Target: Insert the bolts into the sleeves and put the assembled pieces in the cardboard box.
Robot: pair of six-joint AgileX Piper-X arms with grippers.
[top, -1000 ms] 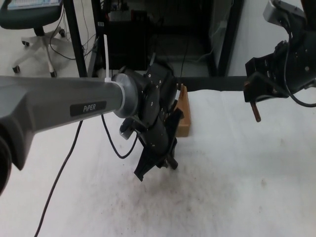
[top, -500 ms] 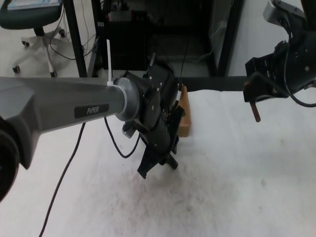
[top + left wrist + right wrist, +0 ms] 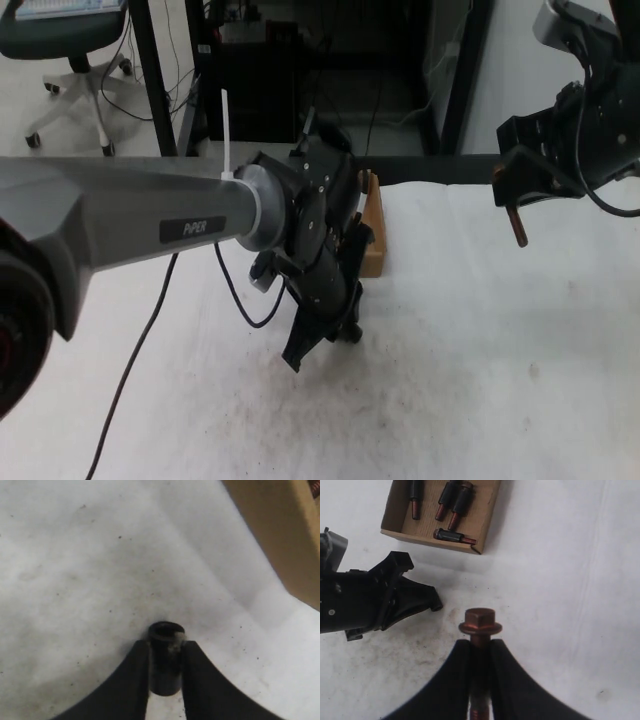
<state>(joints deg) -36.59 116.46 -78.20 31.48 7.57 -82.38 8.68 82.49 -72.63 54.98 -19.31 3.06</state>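
Left hand point(image 3: 328, 336), centre frame, clamped on a sleeve point(image 3: 166, 666) at the surface point(image 3: 480, 380); right hand point(image 3: 510, 196), upper right and well apart, clamped on a downward-hanging bolt point(image 3: 518, 228).

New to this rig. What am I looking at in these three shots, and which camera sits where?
The rig is two robot arms, the left arm and the right arm, at a white-covered bench. One picture looks over the bench from behind the arms. The other two come from a camera on each wrist. The left gripper is shut on a black sleeve, low over the bench. The right gripper, held higher, is shut on a copper bolt. The cardboard box already holds assembled pieces.
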